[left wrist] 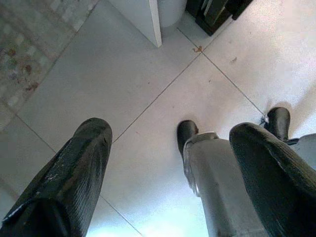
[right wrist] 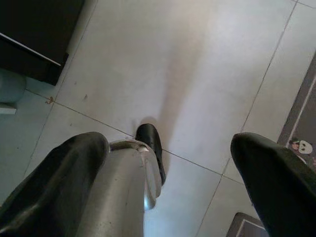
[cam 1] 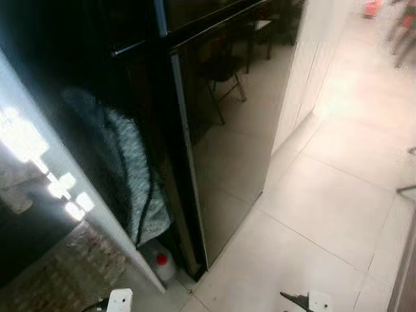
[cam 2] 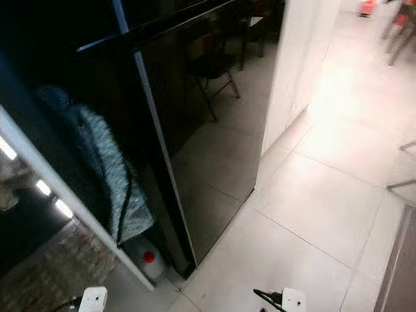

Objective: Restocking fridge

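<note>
Facing the tall glossy black fridge (cam 1: 227,149), the head camera looks down along its front panel, which mirrors chairs and pale floor tiles. The fridge door reads as closed: a thin metallic edge strip (cam 1: 185,149) runs down its left side and no interior is visible. No food or drink item to be stocked is held by either arm, so no restock item can be assessed for weight or grip.

The fridge door is the part to be handled. It is judged stiff, heavy on its hinges and slick on the glossy face; that face offers no purchase. The likeliest hold is the vertical edge strip or the horizontal gap (cam 1: 195,29) between the upper and lower doors, though no handle can be made out.

The left pincer (left wrist: 168,163) hangs low over the pale tiled floor (left wrist: 123,74), its two black fingers spread apart and holding nothing. The right pincer (right wrist: 170,168) hangs likewise, fingers apart and empty. The fridge stands ahead of and above both; its bottom corner shows dark in the right wrist view.

Beside the fridge, to the left, a grey-green fuzzy cloth (cam 1: 133,175) hangs over a white plastic jug with a red cap (cam 1: 162,263). A patterned mat (right wrist: 301,143) lies at the robot's right.
</note>
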`<state>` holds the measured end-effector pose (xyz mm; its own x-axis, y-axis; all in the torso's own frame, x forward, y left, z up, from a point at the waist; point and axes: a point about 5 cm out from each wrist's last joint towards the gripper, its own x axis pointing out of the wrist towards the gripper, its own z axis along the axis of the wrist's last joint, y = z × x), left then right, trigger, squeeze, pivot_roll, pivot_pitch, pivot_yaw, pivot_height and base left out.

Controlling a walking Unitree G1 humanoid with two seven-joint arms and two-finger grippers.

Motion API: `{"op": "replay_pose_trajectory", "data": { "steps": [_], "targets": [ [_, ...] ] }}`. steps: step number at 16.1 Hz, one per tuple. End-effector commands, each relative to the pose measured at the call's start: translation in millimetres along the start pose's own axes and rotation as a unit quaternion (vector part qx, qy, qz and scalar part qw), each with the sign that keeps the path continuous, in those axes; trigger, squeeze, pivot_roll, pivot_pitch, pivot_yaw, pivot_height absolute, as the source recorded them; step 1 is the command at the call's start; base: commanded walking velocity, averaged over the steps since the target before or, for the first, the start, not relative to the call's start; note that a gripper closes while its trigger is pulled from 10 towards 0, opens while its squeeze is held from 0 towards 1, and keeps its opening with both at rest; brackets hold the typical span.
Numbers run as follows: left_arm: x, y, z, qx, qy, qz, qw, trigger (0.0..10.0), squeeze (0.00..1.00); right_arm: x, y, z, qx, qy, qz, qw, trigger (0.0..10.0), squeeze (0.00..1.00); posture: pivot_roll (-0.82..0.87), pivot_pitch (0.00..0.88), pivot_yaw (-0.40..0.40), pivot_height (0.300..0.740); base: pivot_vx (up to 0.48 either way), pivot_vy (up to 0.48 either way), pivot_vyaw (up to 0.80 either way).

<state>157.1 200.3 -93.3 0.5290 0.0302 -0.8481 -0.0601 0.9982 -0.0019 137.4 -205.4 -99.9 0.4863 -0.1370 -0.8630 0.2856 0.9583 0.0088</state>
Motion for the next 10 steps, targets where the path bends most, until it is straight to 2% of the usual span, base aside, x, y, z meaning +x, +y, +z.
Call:
{"op": "replay_pose_trajectory", "data": {
  "steps": [1,4,10],
  "targets": [
    [-0.7,4.2,-0.9,0.006,0.003,0.003,1.0,10.0,0.0,-1.3,2.5,-9.0,-0.011,0.014,0.002,1.0,10.0,0.0,-0.05,0.0,0.087,0.74,0.0,0.0,-0.74],
    [-0.6,4.0,-0.7,0.007,0.002,0.003,1.0,10.0,0.0,-1.3,1.6,-8.2,-0.006,0.011,0.001,1.0,10.0,0.0,-0.05,0.0,0.082,0.74,0.0,0.0,-0.74],
    [0.1,3.1,3.7,0.01,-0.005,0.001,1.0,10.0,0.0,-0.4,0.0,-3.5,-0.03,0.009,0.004,1.0,10.0,0.0,-0.04,0.017,0.074,0.74,0.0,0.0,-0.74]
  ]
}}
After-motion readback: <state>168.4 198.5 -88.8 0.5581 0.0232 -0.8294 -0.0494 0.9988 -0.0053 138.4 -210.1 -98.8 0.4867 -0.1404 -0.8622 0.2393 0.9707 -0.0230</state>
